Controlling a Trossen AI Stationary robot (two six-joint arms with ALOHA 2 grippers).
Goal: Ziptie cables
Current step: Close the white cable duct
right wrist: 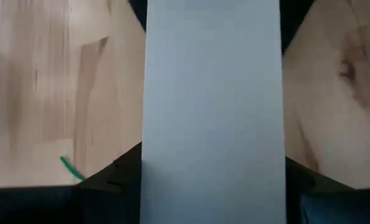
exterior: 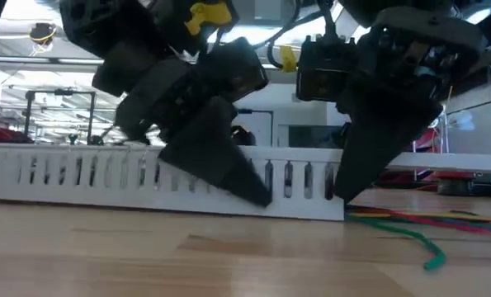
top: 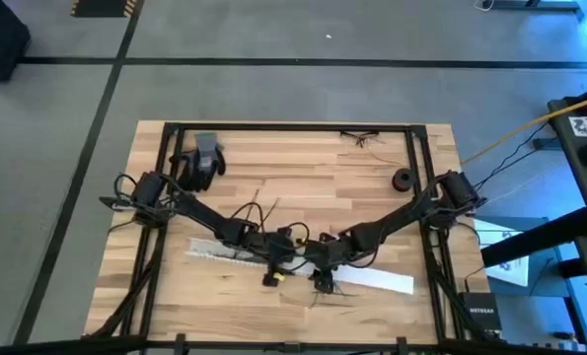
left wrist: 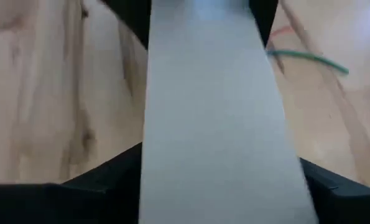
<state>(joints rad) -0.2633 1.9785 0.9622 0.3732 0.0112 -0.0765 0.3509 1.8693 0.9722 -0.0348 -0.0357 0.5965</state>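
Observation:
A long white slotted strip (top: 384, 280) lies flat on the wooden table near its front edge and runs left to right. Both grippers meet over its middle. My left gripper (top: 273, 273) and my right gripper (top: 323, 279) each straddle the strip, which fills the gap between the fingers in both wrist views (left wrist: 216, 124) (right wrist: 212, 112). Thin cables (exterior: 410, 227), green, red and yellow in the low view, lie loose on the table by the strip's right end. One green strand (left wrist: 309, 59) shows beside the strip. My left gripper has the white strip between its two fingers, one on each long side (left wrist: 148, 168). The fingers slant down from above and lie across the strip. The strip stays on the table. My right gripper takes the strip the same way a little farther right, one finger against each long side (right wrist: 278, 168). It comes from above, across the strip. The strip rests on the table (exterior: 311, 198).
A grey and black glove (top: 206, 161) lies at the far left and a small black ring (top: 403, 179) at the far right. A tangle of dark strands (top: 362, 138) sits by the far edge. Bare wood lies in front of the strip (exterior: 228, 256).

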